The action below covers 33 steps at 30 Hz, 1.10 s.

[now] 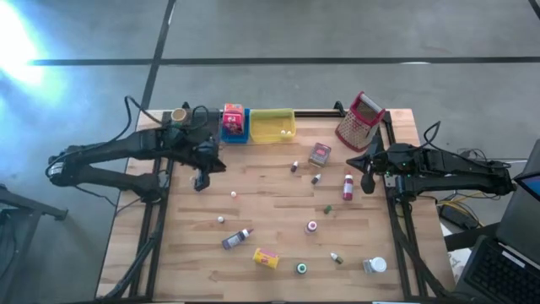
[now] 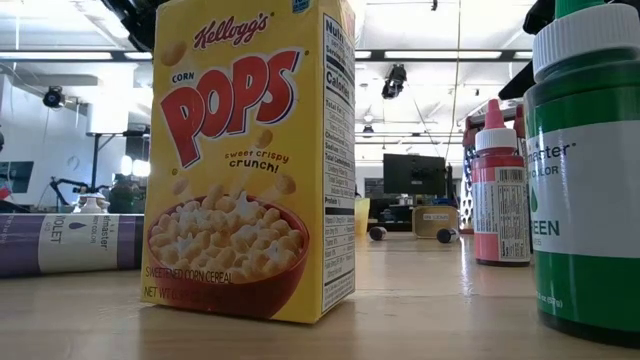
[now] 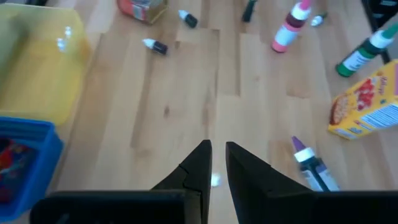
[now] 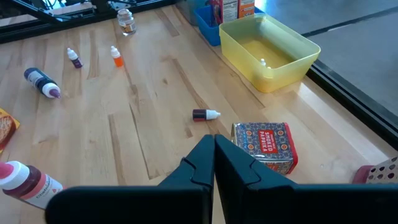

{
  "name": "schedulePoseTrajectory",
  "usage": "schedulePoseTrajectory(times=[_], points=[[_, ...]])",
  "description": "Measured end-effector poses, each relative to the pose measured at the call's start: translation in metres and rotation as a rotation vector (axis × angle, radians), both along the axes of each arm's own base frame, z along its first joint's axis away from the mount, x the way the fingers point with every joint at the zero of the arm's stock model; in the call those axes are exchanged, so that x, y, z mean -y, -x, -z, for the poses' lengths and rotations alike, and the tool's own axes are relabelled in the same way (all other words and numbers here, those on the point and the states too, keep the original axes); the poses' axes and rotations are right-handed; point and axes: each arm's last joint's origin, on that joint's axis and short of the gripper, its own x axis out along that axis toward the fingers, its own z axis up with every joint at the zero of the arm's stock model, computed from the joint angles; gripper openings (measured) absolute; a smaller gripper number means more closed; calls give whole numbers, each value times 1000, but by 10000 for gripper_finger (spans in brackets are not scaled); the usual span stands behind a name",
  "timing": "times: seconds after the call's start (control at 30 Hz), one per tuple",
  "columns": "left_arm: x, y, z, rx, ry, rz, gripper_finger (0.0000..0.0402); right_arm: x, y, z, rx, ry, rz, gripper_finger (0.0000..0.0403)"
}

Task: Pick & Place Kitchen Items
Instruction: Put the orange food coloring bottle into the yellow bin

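Left pincer [image 1: 201, 182], nearly clenched and holding nothing, hangs near the yellow tray [image 1: 272, 125]; right pincer [image 1: 368, 183], clenched empty, hangs beside the patterned tin [image 1: 320, 154].

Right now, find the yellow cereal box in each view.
High view: cereal box near the front edge, centre.
Low view: cereal box fills the foreground, upright.
Left wrist view: cereal box at the right edge.
Right wrist view: only a corner at the left edge.
Shared landmark: purple bottle beside it.
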Motion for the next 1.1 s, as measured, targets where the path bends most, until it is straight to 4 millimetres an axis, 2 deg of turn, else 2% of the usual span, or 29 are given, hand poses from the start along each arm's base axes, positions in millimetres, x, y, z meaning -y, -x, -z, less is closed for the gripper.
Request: schedulePoseTrajectory(times=[0.23,0.4,0.53,0.7,0.87,1.1], points=[[19,5,14,62,-14,64,52,0,0,0,0,0,0,8],[28,2,29,166,-35,109,52,0,0,0,1,0,0,8],[28,1,47,141,-18,82,52,0,0,0,1,0,0,8],[29,-3,58,86,38,129,52,0,0,0,0,0,0,8],[33,-12,56,59,84,196,61,0,0,0,0,0,0,8],[30,-33,49,-101,69,124,90,0,0,0,1,0,1,8]])
